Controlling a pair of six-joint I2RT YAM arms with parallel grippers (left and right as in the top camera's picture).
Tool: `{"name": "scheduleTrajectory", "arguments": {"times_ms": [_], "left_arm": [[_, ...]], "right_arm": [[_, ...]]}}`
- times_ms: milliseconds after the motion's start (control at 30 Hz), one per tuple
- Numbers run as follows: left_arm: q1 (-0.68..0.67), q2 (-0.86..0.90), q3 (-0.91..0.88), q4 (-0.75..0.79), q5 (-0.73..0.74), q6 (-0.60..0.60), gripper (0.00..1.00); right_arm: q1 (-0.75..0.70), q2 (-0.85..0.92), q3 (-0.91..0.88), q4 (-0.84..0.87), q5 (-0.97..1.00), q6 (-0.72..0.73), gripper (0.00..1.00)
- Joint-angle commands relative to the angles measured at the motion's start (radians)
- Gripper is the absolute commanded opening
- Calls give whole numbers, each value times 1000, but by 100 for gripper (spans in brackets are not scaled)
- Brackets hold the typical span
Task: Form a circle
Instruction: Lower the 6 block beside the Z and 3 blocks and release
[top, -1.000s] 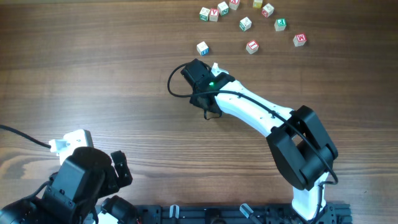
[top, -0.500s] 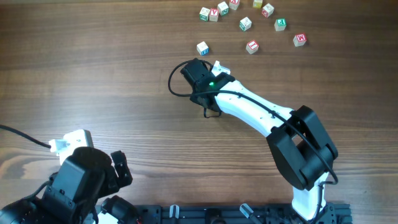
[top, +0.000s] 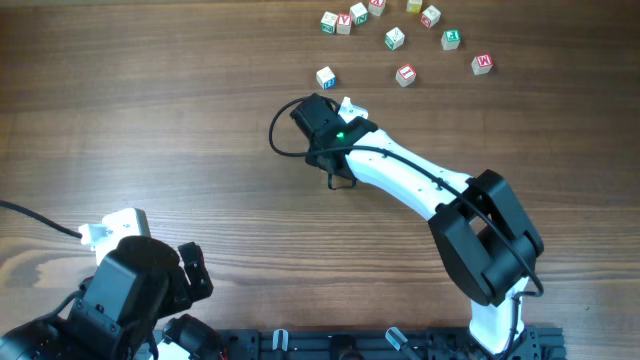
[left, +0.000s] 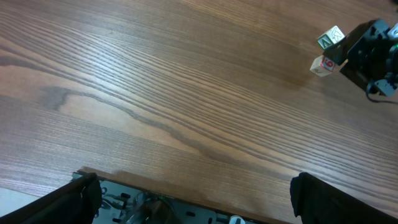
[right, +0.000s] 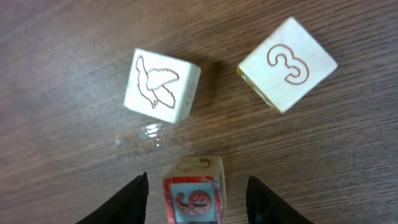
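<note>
right wrist view showed the right gripper (right: 196, 179) with its jaws partly open, one either side of a red-numbered cube (right: 194, 198), touching neither face and gripping nothing. just beyond sat a bird cube (right: 161, 84) and a cube marked 3 (right: 287, 64), near one another but apart on the worktop (right: 62, 155); the circle was only this loose trio. the left gripper (left: 196, 186) stood wide open, empty.

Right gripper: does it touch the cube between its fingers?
Apart. The right wrist view shows bare table on each side, between the cube and the fingers of the right gripper.
</note>
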Motion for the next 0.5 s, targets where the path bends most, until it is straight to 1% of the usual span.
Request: {"name": "scheduleTrajectory", "arguments": {"times_ms": [0,100,133,167,367,467], "left_arm": [[5,-2,-2,0,1,-13,100],[5,-2,-2,0,1,-13,100],[5,-2,-2,0,1,-13,100],[5,-2,-2,0,1,-13,100],[5,-2,-2,0,1,-13,100],[5,-2,-2,0,1,-13,100]], "right_arm": [[-5,16,-38,7,0,-32,51],[-4,35,-38,28,-10,-30,50],[-4,41,-38,31,-16,-28,43],[-4,46,-38,32,-16,-28,39],[-4,47,-38,33,-7,-3,35],[-8,47,-38,45,-2,24,35]]}}
